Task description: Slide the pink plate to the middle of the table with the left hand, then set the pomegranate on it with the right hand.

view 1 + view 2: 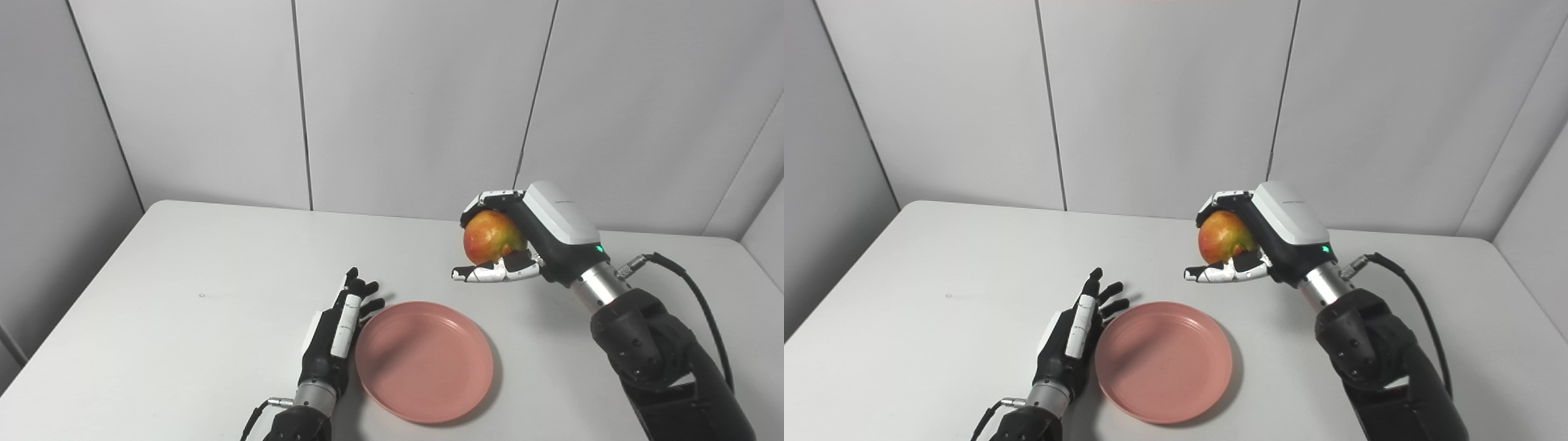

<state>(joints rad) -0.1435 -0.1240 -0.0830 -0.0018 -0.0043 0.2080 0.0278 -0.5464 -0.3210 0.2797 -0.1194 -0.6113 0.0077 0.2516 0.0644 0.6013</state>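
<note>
**Inspector:** Start at the hands. Condition of the right hand (pixel 520 236)?

**Assistant:** Closed around the pomegranate (pixel 492 236). Fingers curl over the top of the fruit, the thumb (pixel 490 273) lies stretched out beneath it, and the fruit sits against the palm. It is carried clear above the table (pixel 184 294), up and to the right of the pink plate (pixel 424 360), not over its centre.

**Inspector:** And the left hand (pixel 340 331)?

**Assistant:** Holding nothing. Its fingers are extended and slightly spread, pointing toward the wall. The hand lies low on the table, edge-on along the plate's left rim, touching it or just beside it; I cannot tell which.

**Inspector:** Count of items.

**Assistant:** One pomegranate, one plate, two hands, one table. A single black cable (pixel 698 294) loops off the right forearm, to the right of the plate.

**Inspector:** Appearance of the fruit?

**Assistant:** Round and smooth-skinned, red blending into yellow-orange patches, with a greenish tinge near the top. Part of its rear side is hidden by the palm.

**Inspector:** The plate?

**Assistant:** Round, shallow, uniformly pink with a low raised rim, resting flat with nothing on it. It lies in the near part of the table, roughly midway across. Pale wall panels (pixel 416 104) stand beyond the plate, behind the table's far edge.
</note>
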